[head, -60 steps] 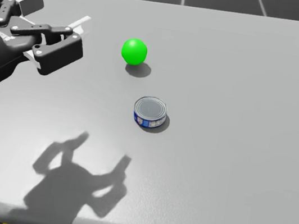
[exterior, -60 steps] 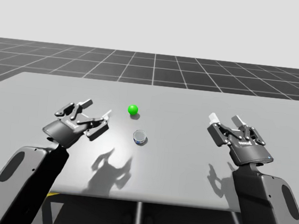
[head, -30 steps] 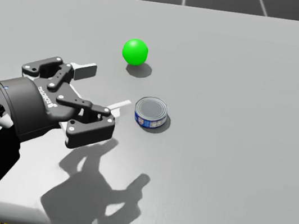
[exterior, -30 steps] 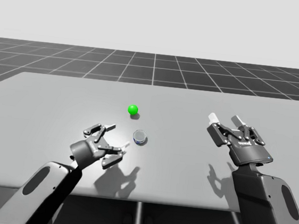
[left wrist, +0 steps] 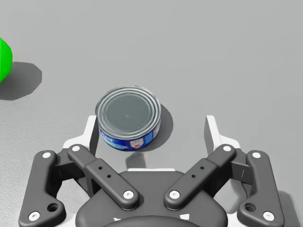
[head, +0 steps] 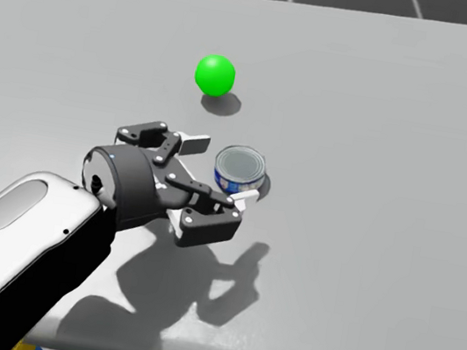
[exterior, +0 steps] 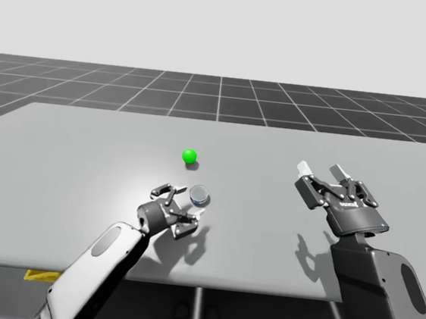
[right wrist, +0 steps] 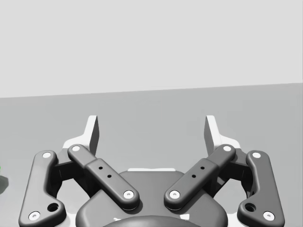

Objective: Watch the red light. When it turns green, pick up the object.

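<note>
Flanking the blue can (left wrist: 128,118), left jaws gape, clear of table (exterior: 396,160) edges.

Left gripper (left wrist: 151,124) dark grey, silver screws, white fingers (left wrist: 211,135); forearm (head: 16,229) white.

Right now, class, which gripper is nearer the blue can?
Left. The left gripper has the blue can between its open fingers; the right gripper hovers well off to its right.

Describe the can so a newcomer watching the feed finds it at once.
On the grey table, look just nearer than the green ball, toward my side. There a short round can stands upright between the open fingers of my left gripper. Unlike the plain ball, it has a silver lid and a blue label.
</note>
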You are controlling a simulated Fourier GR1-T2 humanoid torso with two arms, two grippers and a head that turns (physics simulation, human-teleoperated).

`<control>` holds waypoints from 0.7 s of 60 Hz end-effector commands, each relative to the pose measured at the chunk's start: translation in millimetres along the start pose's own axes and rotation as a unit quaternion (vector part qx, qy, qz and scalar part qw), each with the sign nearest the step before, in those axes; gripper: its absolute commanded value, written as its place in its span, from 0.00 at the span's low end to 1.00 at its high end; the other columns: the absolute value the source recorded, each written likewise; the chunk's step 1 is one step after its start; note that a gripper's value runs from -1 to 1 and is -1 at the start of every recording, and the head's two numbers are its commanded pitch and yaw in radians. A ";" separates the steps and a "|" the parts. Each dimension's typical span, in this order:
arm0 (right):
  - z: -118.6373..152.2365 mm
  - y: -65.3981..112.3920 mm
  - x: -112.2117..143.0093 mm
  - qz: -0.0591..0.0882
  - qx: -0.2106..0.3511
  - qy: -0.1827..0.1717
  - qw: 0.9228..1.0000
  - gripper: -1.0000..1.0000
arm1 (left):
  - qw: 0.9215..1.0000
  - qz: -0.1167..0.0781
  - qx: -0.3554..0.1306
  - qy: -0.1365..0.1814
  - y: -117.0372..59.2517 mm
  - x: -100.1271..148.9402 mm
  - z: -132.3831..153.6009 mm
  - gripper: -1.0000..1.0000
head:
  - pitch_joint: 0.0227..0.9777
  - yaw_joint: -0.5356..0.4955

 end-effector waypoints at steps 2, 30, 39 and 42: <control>0.4 -0.3 -0.4 0.001 -0.001 0.000 1.000 0.00 | 1.000 0.005 0.010 0.013 5.8 -3.2 -22.9 0.00 | 0.85 0.59; 1.2 -1.5 1.8 -0.001 -0.002 -0.003 1.000 0.00 | 0.998 0.021 0.023 0.046 16.5 -11.6 -57.4 0.00 | 0.85 0.58; 2.0 -1.6 2.9 -0.002 -0.003 -0.004 1.000 0.00 | 0.998 0.021 0.024 0.057 15.6 -15.4 -56.1 0.56 | 0.85 0.58; 2.3 -1.8 3.5 -0.002 -0.003 -0.005 1.000 0.00 | 0.998 0.022 0.021 0.057 15.5 -16.0 -56.0 0.96 | 0.85 0.58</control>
